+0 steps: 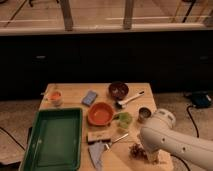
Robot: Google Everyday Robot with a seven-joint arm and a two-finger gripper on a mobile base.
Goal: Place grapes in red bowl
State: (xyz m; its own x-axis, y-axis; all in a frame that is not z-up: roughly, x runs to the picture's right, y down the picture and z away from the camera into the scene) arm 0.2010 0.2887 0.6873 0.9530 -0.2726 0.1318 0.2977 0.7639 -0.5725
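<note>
The grapes, a small dark reddish-brown bunch, lie near the table's front right edge. My white arm reaches in from the lower right, and its end covers the right part of the bunch. My gripper is right at the grapes, mostly hidden under the arm. The red bowl sits empty at the middle of the table, up and to the left of the grapes.
A green tray fills the left front. A dark bowl, a blue sponge, an orange cup, a brush, a green cup, a metal can, a wooden block and a grey cloth stand around.
</note>
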